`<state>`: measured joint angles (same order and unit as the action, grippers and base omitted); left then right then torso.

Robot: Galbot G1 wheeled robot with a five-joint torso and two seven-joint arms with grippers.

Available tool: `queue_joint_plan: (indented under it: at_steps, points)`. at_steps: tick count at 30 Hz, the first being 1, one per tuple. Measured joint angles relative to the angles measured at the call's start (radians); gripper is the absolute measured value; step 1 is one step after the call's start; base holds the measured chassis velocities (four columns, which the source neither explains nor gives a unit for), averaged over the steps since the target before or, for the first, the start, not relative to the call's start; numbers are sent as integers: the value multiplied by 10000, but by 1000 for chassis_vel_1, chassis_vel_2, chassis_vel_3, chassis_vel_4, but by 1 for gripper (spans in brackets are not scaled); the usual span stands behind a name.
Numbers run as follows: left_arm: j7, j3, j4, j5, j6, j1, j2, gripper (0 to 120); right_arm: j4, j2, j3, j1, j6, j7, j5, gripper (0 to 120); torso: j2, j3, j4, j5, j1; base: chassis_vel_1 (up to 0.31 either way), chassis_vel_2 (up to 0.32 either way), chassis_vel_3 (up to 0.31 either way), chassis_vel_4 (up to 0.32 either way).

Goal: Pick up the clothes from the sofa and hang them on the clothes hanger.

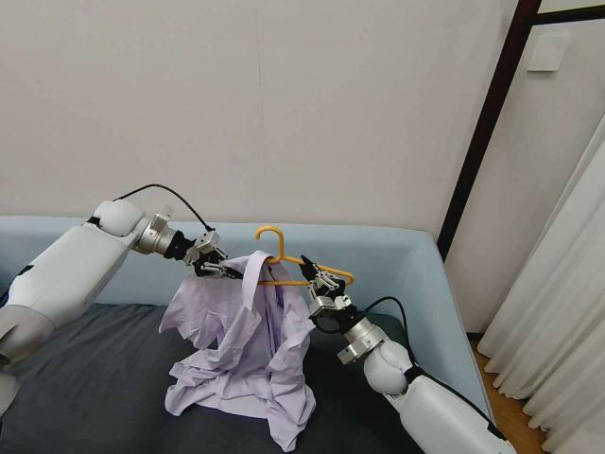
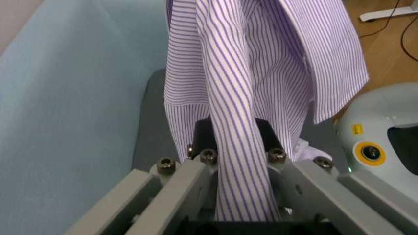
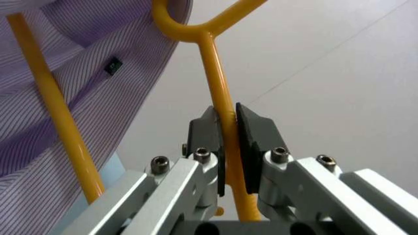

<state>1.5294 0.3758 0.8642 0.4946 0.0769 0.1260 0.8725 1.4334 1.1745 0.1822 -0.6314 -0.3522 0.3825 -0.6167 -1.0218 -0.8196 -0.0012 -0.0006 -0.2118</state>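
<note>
head view puts the orange hanger (image 1: 284, 282) at the middle of the frame, lifted clear above the sofa (image 1: 85, 236) seat. your right end effector (image 1: 319, 284) comes up from the lower right and is clamped on the hanger's sloping arm. the right wrist view shows that arm pinched between the black pads, a hold that, i judge, steadies the hanger for dressing. your left end effector (image 1: 230, 269), reaching in from the left, is closed on a fold of the striped purple shirt (image 1: 248, 364), apparently drawing it onto the hanger's end toward the left of the frame. cloth drapes over that end, while the rest droops and lies bunched on the dark seat at the lower middle. the hanger's other end looks bare, and your right end effector sits just where the cloth would have to pass. a white curtain (image 1: 558, 312) hangs at the right edge, well apart.
</note>
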Motion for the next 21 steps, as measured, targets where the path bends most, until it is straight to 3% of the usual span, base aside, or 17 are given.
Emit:
queue_joint_plan:
  at_steps: [6,9,11,14,15,16,18,21]
  points:
    - [-99,-92,-82,-13,18,-81,0,3,202,-41,80,-71,7,44,610,23,-1,0,1,-1,0,0,0,0,0]
    - [-217,-161,-219,-15,68,-99,-5,3,569,-165,231,-233,-751,-603,2359,39,0,0,0,0,0,0,0,0,0]
    - [-231,-170,-243,-15,73,-102,-6,3,640,-183,276,-265,-995,-773,2810,41,-1,0,0,-1,0,0,0,0,0]
    - [-337,-232,-338,-16,97,-110,-6,3,905,-240,534,-559,-3026,-2572,5932,57,-1,0,2,-2,0,0,0,0,0]
    - [-337,-232,-338,-16,97,-110,-6,3,905,-240,534,-559,-3026,-2572,5932,57,-1,0,2,-2,0,0,0,0,0]
    - [-379,-252,-360,-26,118,-110,4,3,1011,-271,671,-702,-3397,-3104,7040,62,-1,0,2,-1,0,0,0,0,0]
    - [-493,-346,-393,-66,160,-108,54,3,1369,-446,1149,-1135,-3328,-3540,9280,72,0,0,1,0,0,0,0,0,0]
    - [-579,-436,-392,-71,186,-107,73,3,1581,-570,1430,-1488,-2800,-3501,10879,80,-1,1,-2,1,1,0,0,0,0]
